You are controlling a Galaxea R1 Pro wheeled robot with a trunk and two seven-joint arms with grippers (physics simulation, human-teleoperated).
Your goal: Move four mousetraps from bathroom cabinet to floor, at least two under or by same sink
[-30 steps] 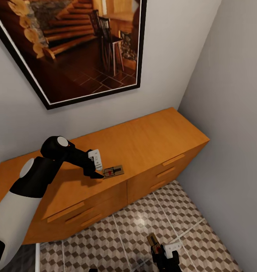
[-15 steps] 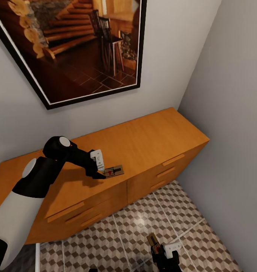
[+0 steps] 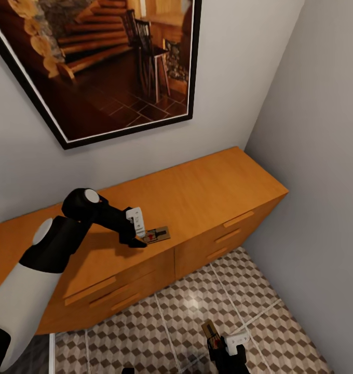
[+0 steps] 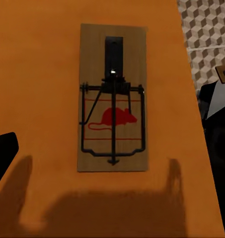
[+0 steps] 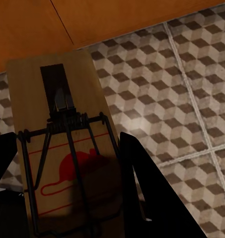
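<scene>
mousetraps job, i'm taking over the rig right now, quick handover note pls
Left gripper: open, at the small flat brown wooden mousetrap with a red mouse mark on the flat top of the orange-brown wooden cabinet; not gripped yet.
Right gripper: shut on a second wooden mousetrap, well above the cube-pattern tiled bathroom floor.
Done: none seen on the floor.
Left: grasp the cabinet trap, set both down, find the others.

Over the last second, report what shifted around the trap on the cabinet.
The left claw crept a little closer to the flat brown wooden mousetrap on the orange-brown wooden cabinet; no grasp yet. Trap, cabinet and the right claw, clamped on another mousetrap, stayed put.
</scene>
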